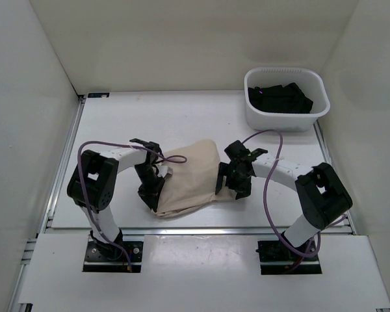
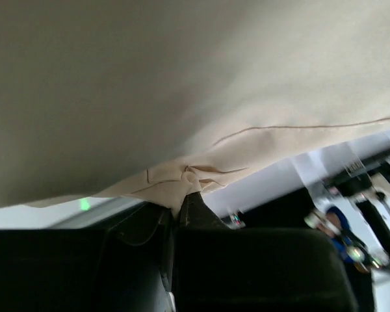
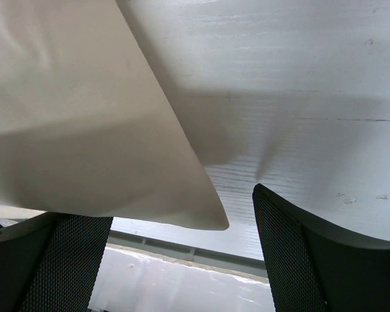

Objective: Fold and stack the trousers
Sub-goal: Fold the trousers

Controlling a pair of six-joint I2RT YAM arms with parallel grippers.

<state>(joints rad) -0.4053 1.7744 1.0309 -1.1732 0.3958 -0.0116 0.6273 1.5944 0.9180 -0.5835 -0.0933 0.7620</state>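
Note:
The beige trousers (image 1: 190, 174) lie bunched and folded on the table between my two grippers. My left gripper (image 1: 151, 195) is at the cloth's left edge, shut on a pinch of the trousers' hem (image 2: 185, 179); the cloth spreads above it in the left wrist view. My right gripper (image 1: 229, 187) is at the cloth's right edge, its jaws open. In the right wrist view a folded corner of the trousers (image 3: 117, 149) hangs between the two fingers (image 3: 292, 247) without being pinched.
A white plastic basket (image 1: 315, 114) holding a black garment (image 1: 279, 97) stands at the back right. White walls enclose the table (image 1: 182, 117) on three sides. A metal rail (image 1: 195, 231) runs along the table's near edge.

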